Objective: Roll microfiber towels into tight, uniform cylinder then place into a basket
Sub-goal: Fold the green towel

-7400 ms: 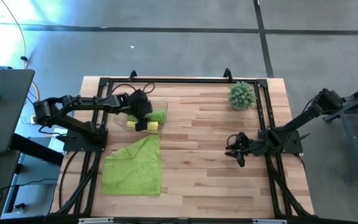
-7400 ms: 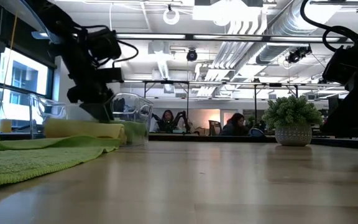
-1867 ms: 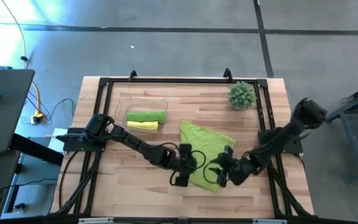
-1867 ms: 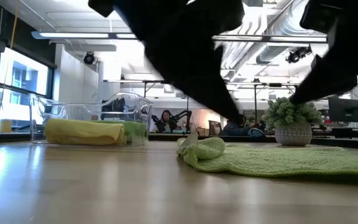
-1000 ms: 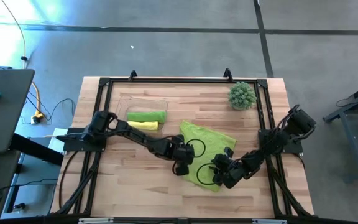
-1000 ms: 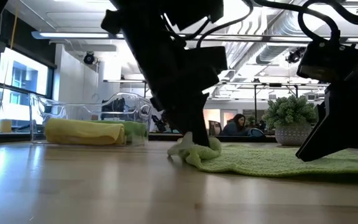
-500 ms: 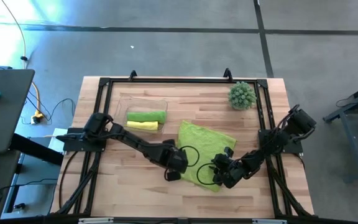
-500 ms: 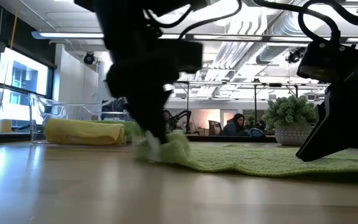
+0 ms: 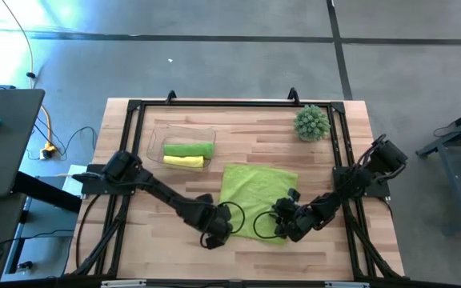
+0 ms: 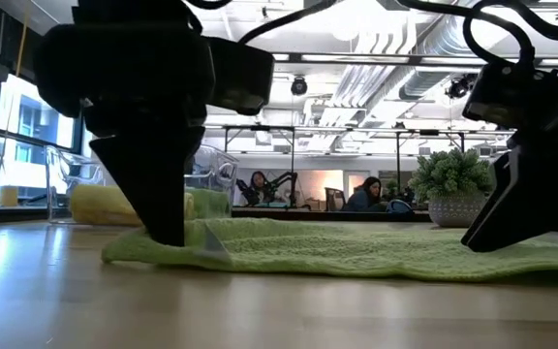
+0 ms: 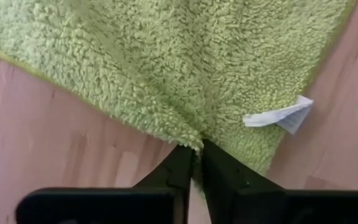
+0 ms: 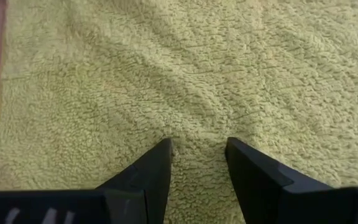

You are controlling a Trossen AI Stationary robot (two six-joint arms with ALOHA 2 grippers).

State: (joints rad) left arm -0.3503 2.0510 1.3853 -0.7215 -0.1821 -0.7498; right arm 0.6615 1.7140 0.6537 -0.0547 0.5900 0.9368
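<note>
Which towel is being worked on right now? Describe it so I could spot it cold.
On the wooden table, look in front of the clear basket. The lime green towel lies spread flat there, between both grippers. Unlike the two rolled towels in the basket, it is unrolled, with a white tag at one corner.

— How was the light?
— Bright from overhead; ceiling lights glared white in the low view, leaving both arms as black silhouettes.
— And focus?
— The near tabletop looked soft. The wrist views were sharp on the towel.
</note>
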